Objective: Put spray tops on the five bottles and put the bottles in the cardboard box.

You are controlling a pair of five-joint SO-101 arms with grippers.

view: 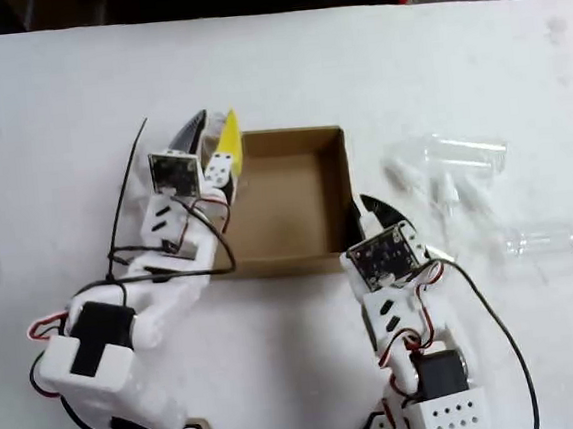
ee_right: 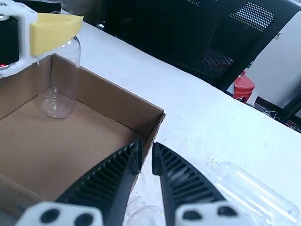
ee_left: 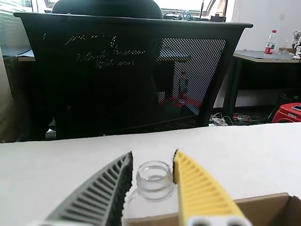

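Left arm stands at the left side of the white surface [view: 353, 58]. Its end effector [view: 214, 122], with one grey finger and one yellow, sits at the far left corner of the cardboard box [view: 291, 264]. The fingers are closed in on either side of the neck of a clear bottle [ee_left: 153, 181], just below its mouth. The mouth is open and carries no spray top. The bottle is upright, its lower part inside the box against the far left corner. Whether its base rests on the box floor cannot be told.

The box lies between the two arms, open side up, with a bare brown floor apart from the bottle.

The right end effector [ee_right: 146, 153], with two black fingers, is at the near right corner of the box, pointing over the rim. Its fingers are barely apart, with a narrow gap between them and nothing in it.

To the right of the box, a second bottle [view: 457, 152] lies on its side on the surface. A third bottle [view: 555, 239] lies on its side nearer the right edge. White spray tops [view: 446, 192] lie loose near the second bottle, none fitted; their number cannot be told.
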